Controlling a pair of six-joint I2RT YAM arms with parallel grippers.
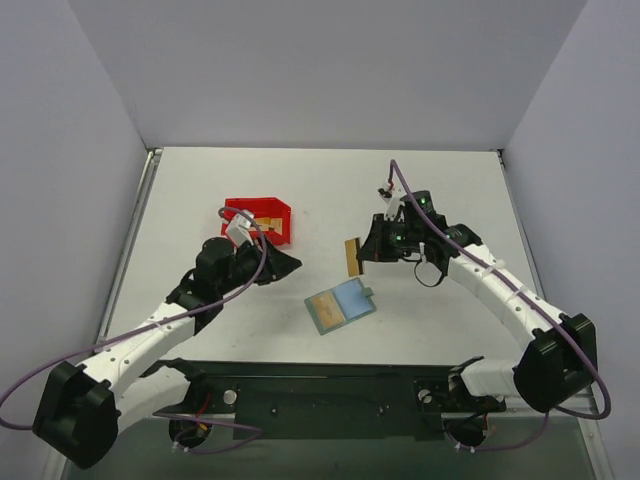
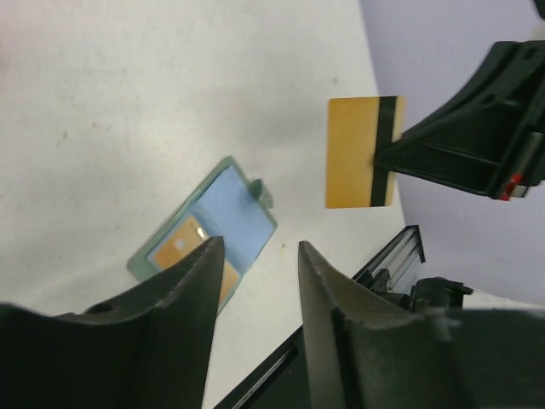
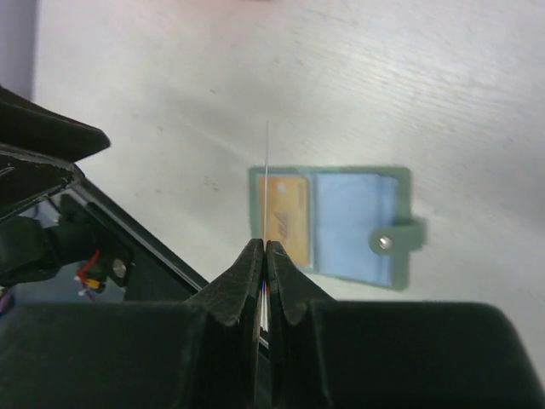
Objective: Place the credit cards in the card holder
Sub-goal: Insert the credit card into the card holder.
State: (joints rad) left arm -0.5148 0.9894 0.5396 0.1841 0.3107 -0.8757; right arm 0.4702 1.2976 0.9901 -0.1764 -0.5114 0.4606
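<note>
Quick tally: one card holder [image 1: 352, 298], one red bin [image 1: 278, 210]. Credit cards: one held card [image 1: 352, 257] up off the desk, one tucked card [image 2: 183, 241] in the holder, plus bin cards [image 1: 268, 222], maybe two, can't really tell.

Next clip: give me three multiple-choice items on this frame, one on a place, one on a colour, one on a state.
1. Where does the open grey-green folding wallet lie? A against the back wall; B centre of the white table's near half; C far right corner.
2. The wallet's inside is: A light blue; B red; C black.
3. The right gripper is: A open, empty; B shut on a gold-tan dark-striped card; C shut on the wallet.
Key: 1 B, it lies flat there; 2 A, open pockets show blue; 3 B, jaws pinch the card's edge.
</note>
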